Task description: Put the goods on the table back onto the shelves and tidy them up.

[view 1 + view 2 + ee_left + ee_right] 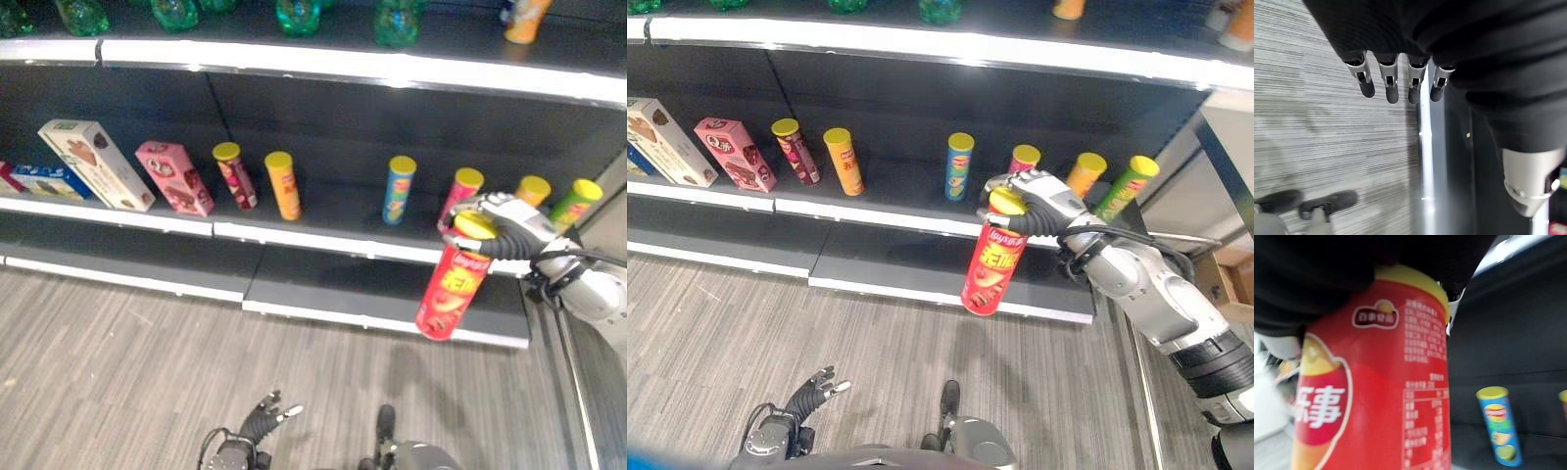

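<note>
Right hand (1043,208): fingers clenched round yellow-lidded red cardboard crisp tube (992,266), before dark metal shelf (911,217). Left hand (813,390): low, fingers released.

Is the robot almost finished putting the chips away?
Partly. Several chip cans, like the blue can, already stand on the middle shelf. The right hand holds a red can by its top, in front of the shelf, not yet placed. The left hand hangs idle.

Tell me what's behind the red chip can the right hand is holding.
Behind the red cylindrical chip can in the right hand stands a magenta yellow-lidded can on the dark shelf; its lower body is covered.
</note>
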### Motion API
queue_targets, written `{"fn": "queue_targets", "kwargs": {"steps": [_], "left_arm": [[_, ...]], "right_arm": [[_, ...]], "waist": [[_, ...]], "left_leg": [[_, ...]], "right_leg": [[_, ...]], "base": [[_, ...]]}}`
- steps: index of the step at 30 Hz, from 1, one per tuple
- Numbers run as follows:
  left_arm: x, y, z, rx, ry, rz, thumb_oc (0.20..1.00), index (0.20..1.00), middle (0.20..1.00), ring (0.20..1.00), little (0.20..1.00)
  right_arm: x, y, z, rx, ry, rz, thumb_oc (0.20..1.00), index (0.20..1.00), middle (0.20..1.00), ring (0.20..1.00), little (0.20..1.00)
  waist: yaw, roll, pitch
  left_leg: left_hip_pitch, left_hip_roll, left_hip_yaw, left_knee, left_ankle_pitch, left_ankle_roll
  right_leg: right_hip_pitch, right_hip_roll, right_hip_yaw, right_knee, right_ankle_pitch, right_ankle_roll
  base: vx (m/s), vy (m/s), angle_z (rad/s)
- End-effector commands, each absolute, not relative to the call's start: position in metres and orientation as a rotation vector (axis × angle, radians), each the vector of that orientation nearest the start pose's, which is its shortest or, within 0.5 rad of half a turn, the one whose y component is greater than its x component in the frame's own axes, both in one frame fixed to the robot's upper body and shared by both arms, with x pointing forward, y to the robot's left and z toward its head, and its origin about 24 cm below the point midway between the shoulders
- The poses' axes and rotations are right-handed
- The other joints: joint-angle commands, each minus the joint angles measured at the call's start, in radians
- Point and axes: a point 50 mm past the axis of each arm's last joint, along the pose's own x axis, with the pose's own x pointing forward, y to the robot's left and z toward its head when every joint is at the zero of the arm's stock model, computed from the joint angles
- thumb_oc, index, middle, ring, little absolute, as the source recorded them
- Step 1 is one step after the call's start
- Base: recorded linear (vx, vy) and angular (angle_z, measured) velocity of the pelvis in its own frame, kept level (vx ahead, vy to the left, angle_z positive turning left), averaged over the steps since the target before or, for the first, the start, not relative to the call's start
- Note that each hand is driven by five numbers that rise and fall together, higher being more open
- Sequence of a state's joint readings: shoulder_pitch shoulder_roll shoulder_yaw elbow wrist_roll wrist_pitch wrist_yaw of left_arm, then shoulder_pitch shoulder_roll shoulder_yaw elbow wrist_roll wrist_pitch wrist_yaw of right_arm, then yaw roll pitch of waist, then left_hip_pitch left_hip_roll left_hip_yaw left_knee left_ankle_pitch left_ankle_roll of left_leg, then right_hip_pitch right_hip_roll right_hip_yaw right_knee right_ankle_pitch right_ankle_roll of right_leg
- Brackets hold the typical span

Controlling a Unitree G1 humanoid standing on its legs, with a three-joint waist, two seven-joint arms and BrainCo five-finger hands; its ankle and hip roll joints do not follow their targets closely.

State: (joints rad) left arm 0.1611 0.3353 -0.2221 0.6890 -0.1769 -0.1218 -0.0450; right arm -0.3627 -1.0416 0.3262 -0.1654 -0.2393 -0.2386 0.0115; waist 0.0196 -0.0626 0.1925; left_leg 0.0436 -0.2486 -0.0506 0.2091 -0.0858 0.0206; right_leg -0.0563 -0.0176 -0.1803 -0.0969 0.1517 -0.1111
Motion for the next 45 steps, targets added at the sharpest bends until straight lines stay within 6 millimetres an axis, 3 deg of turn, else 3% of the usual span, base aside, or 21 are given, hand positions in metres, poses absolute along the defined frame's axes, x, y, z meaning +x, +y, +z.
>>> {"fn": "queue_targets", "kwargs": {"steps": [1, 2, 3, 4, 5, 6, 8, 9, 10, 12, 14, 16, 19, 20, 21, 26, 29, 32, 35, 38, 45], "left_arm": [[0.153, 0.230, -0.103, 0.185, 0.690, -0.014, 1.000, 1.000, 1.000, 1.000, 1.000], [0.153, 0.230, -0.103, 0.183, 0.689, -0.012, 1.000, 1.000, 1.000, 1.000, 1.000], [0.156, 0.230, -0.100, 0.167, 0.672, 0.003, 1.000, 1.000, 1.000, 1.000, 1.000], [0.156, 0.230, -0.100, 0.166, 0.673, 0.005, 1.000, 1.000, 1.000, 1.000, 1.000], [0.153, 0.235, -0.099, 0.157, 0.676, 0.029, 1.000, 1.000, 1.000, 1.000, 1.000], [0.153, 0.236, -0.099, 0.157, 0.676, 0.029, 1.000, 1.000, 1.000, 1.000, 1.000], [0.147, 0.240, -0.102, 0.170, 0.699, 0.049, 1.000, 1.000, 1.000, 1.000, 1.000], [0.142, 0.244, -0.104, 0.181, 0.713, 0.065, 1.000, 1.000, 1.000, 1.000, 1.000], [0.128, 0.249, -0.109, 0.172, 0.750, 0.112, 1.000, 1.000, 1.000, 1.000, 1.000], [0.124, 0.253, -0.110, 0.206, 0.770, 0.092, 1.000, 1.000, 1.000, 1.000, 1.000], [0.124, 0.255, -0.110, 0.222, 0.770, 0.086, 1.000, 1.000, 1.000, 1.000, 1.000], [0.129, 0.262, -0.104, 0.303, 0.754, 0.043, 1.000, 1.000, 1.000, 1.000, 1.000], [0.135, 0.262, -0.096, 0.333, 0.710, 0.010, 1.000, 1.000, 1.000, 1.000, 1.000], [0.140, 0.260, -0.092, 0.342, 0.675, -0.001, 1.000, 1.000, 1.000, 1.000, 1.000], [0.140, 0.260, -0.092, 0.342, 0.675, -0.001, 1.000, 1.000, 1.000, 1.000, 1.000], [0.171, 0.253, -0.087, 0.326, 0.596, 0.044, 1.000, 1.000, 1.000, 1.000, 1.000], [0.187, 0.251, -0.082, 0.342, 0.562, 0.063, 1.000, 1.000, 1.000, 1.000, 1.000], [0.186, 0.257, -0.082, 0.360, 0.564, 0.084, 1.000, 1.000, 1.000, 1.000, 1.000], [0.187, 0.260, -0.078, 0.357, 0.542, 0.100, 1.000, 1.000, 1.000, 1.000, 1.000], [0.192, 0.259, -0.074, 0.360, 0.517, 0.100, 1.000, 1.000, 1.000, 1.000, 1.000], [0.199, 0.250, -0.073, 0.376, 0.491, 0.078, 1.000, 1.000, 1.000, 1.000, 1.000]], "right_arm": [[0.288, -0.184, 0.226, -1.333, -0.719, 0.346, 0.200, 0.200, 0.200, 0.200, 0.200], [0.289, -0.183, 0.226, -1.333, -0.722, 0.348, 0.200, 0.200, 0.200, 0.200, 0.200], [0.294, -0.182, 0.224, -1.355, -0.709, 0.345, 0.200, 0.200, 0.200, 0.200, 0.200], [0.294, -0.181, 0.224, -1.355, -0.710, 0.346, 0.200, 0.200, 0.200, 0.200, 0.200], [0.300, -0.179, 0.219, -1.386, -0.692, 0.341, 0.200, 0.200, 0.200, 0.200, 0.200], [0.300, -0.178, 0.219, -1.386, -0.693, 0.341, 0.200, 0.200, 0.200, 0.200, 0.200], [0.304, -0.176, 0.215, -1.394, -0.686, 0.340, 0.200, 0.200, 0.200, 0.200, 0.200], [0.307, -0.174, 0.214, -1.385, -0.690, 0.336, 0.200, 0.200, 0.200, 0.200, 0.200], [0.311, -0.178, 0.207, -1.420, -0.661, 0.306, 0.200, 0.200, 0.200, 0.200, 0.200], [0.314, -0.175, 0.204, -1.439, -0.662, 0.294, 0.200, 0.200, 0.200, 0.200, 0.200], [0.317, -0.174, 0.203, -1.442, -0.665, 0.287, 0.200, 0.200, 0.200, 0.200, 0.200], [0.327, -0.171, 0.205, -1.478, -0.668, 0.251, 0.200, 0.200, 0.200, 0.200, 0.200], [0.334, -0.174, 0.215, -1.542, -0.683, 0.203, 0.200, 0.200, 0.200, 0.200, 0.200], [0.337, -0.177, 0.226, -1.577, -0.712, 0.154, 0.200, 0.200, 0.200, 0.200, 0.200], [0.337, -0.177, 0.226, -1.577, -0.712, 0.154, 0.200, 0.200, 0.200, 0.200, 0.200], [0.336, -0.181, 0.279, -1.667, -0.871, -0.022, 0.200, 0.200, 0.200, 0.200, 0.200], [0.332, -0.166, 0.320, -1.744, -1.038, -0.148, 0.200, 0.200, 0.200, 0.200, 0.200], [0.329, -0.156, 0.348, -1.792, -1.136, -0.227, 0.200, 0.200, 0.200, 0.200, 0.200], [0.329, -0.161, 0.365, -1.821, -1.162, -0.344, 0.200, 0.200, 0.200, 0.200, 0.200], [0.331, -0.181, 0.376, -1.860, -1.130, -0.501, 0.200, 0.200, 0.200, 0.200, 0.200], [0.339, -0.208, 0.369, -1.786, -1.037, -0.621, 0.200, 0.200, 0.200, 0.200, 0.200]], "waist": [[0.029, -0.004, 0.033], [0.023, 0.001, 0.031], [0.032, -0.004, 0.037], [0.032, -0.004, 0.036], [0.042, -0.029, 0.029], [0.042, -0.030, 0.030], [0.048, -0.040, 0.018], [0.061, -0.034, 0.013], [0.064, -0.003, -0.011], [0.070, 0.017, -0.021], [0.077, 0.021, -0.020], [0.092, 0.046, -0.003], [0.093, 0.080, 0.024], [0.088, 0.104, 0.050], [0.088, 0.104, 0.050], [0.074, 0.116, 0.125], [0.080, 0.101, 0.173], [0.096, 0.095, 0.192], [0.112, 0.107, 0.204], [0.129, 0.135, 0.215], [0.143, 0.170, 0.221]], "left_leg": [[-0.127, 0.229, 0.063, 0.310, -0.001, -0.124], [-0.141, 0.234, 0.059, 0.331, -0.009, -0.126], [-0.189, 0.294, 0.106, 0.380, 0.019, -0.119], [-0.189, 0.296, 0.107, 0.382, 0.018, -0.119], [-0.143, 0.338, 0.135, 0.167, -0.036, -0.072], [-0.140, 0.336, 0.136, 0.162, -0.033, -0.072], [-0.116, 0.344, 0.082, -0.033, -0.005, -0.071], [-0.123, 0.350, 0.026, -0.112, 0.037, -0.078], [-0.091, 0.355, -0.051, -0.238, 0.077, -0.098], [-0.053, 0.337, -0.039, -0.288, 0.082, -0.098], [-0.041, 0.328, -0.023, -0.296, 0.081, -0.094], [-0.047, 0.297, 0.018, -0.296, 0.065, -0.070], [-0.080, 0.276, 0.034, -0.296, 0.060, -0.053], [-0.113, 0.270, 0.038, -0.296, 0.069, -0.050], [-0.113, 0.270, 0.038, -0.296, 0.069, -0.050], [-0.201, 0.278, 0.037, -0.296, 0.098, -0.057], [-0.265, 0.288, 0.030, -0.296, 0.119, -0.066], [-0.306, 0.287, 0.024, -0.296, 0.125, -0.072], [-0.339, 0.277, 0.011, -0.296, 0.133, -0.075], [-0.380, 0.260, -0.015, -0.296, 0.143, -0.078], [-0.412, 0.245, -0.035, -0.296, 0.149, -0.078]], "right_leg": [[0.130, 0.024, -0.038, 0.010, -0.211, 0.148], [0.126, 0.030, -0.042, 0.010, -0.210, 0.147], [0.145, 0.033, -0.059, 0.010, -0.234, 0.133], [0.145, 0.035, -0.058, 0.010, -0.234, 0.133], [0.160, 0.004, -0.070, 0.010, -0.249, 0.138], [0.161, 0.002, -0.070, 0.010, -0.249, 0.138], [0.160, -0.010, -0.062, 0.010, -0.262, 0.137], [0.161, -0.007, -0.051, 0.010, -0.275, 0.137], [0.173, -0.015, -0.045, 0.010, -0.283, 0.146], [0.172, -0.034, -0.042, 0.010, -0.269, 0.158], [0.170, -0.045, -0.031, 0.010, -0.261, 0.165], [0.128, -0.083, -0.006, 0.010, -0.234, 0.195], [0.085, -0.109, 0.003, 0.010, -0.211, 0.213], [0.046, -0.118, 0.007, 0.010, -0.199, 0.219], [0.046, -0.118, 0.007, 0.010, -0.199, 0.219], [-0.059, -0.119, 0.005, 0.051, -0.193, 0.216], [-0.133, -0.115, 0.002, 0.083, -0.194, 0.213], [-0.164, -0.117, -0.006, 0.075, -0.181, 0.217], [-0.183, -0.128, -0.021, 0.070, -0.174, 0.221], [-0.202, -0.140, -0.046, 0.071, -0.170, 0.226], [-0.223, -0.150, -0.066, 0.070, -0.164, 0.234]], "base": [[0.08, -0.107, 0.07], [0.08, -0.117, -0.04], [0.06, -0.069, 0.18], [0.27, -0.086, 0.32], [0.21, -0.016, 0.44], [0.28, -0.004, 0.31], [0.17, 0.048, 0.13], [0.37, 0.239, -0.07], [0.31, 0.223, -0.29], [0.27, 0.282, -0.36], [0.15, 0.269, -0.19], [0.09, 0.330, -0.53], [-0.03, 0.140, -0.38], [-0.05, 0.054, -0.16], [-0.07, 0.059, -0.25], [-0.05, -0.023, -0.10], [-0.04, -0.064, -0.01], [0.00, -0.030, 0.23], [0.01, 0.002, 0.23], [0.02, 0.001, 0.20], [0.00, -0.005, 0.16]]}}
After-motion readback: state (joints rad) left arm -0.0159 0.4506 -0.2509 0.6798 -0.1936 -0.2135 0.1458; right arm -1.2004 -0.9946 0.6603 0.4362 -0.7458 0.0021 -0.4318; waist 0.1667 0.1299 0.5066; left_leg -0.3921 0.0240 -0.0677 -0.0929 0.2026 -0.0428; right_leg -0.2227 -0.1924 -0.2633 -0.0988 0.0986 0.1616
